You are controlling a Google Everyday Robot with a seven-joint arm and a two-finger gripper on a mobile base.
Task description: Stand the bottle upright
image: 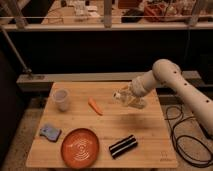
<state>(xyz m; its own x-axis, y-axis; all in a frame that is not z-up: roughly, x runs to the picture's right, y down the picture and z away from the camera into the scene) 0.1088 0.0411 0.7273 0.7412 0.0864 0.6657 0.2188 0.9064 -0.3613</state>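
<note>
The bottle point(123, 95) is whitish with a pale label and lies tilted, cap pointing left, just above the right-hand part of the wooden table point(145, 125). My gripper point(132, 96) reaches in from the right on the beige arm point(167, 75) and is shut on the bottle's body. The bottle's lower end sticks out below the gripper. A faint shadow lies on the table under it.
An orange carrot point(95, 105) lies left of the bottle. A translucent white cup point(61, 99) stands at the far left. An orange-red plate point(80, 147), a blue sponge point(49, 132) and a black-and-white striped block point(123, 146) lie near the front edge. Black cables point(187, 135) run on the floor to the right.
</note>
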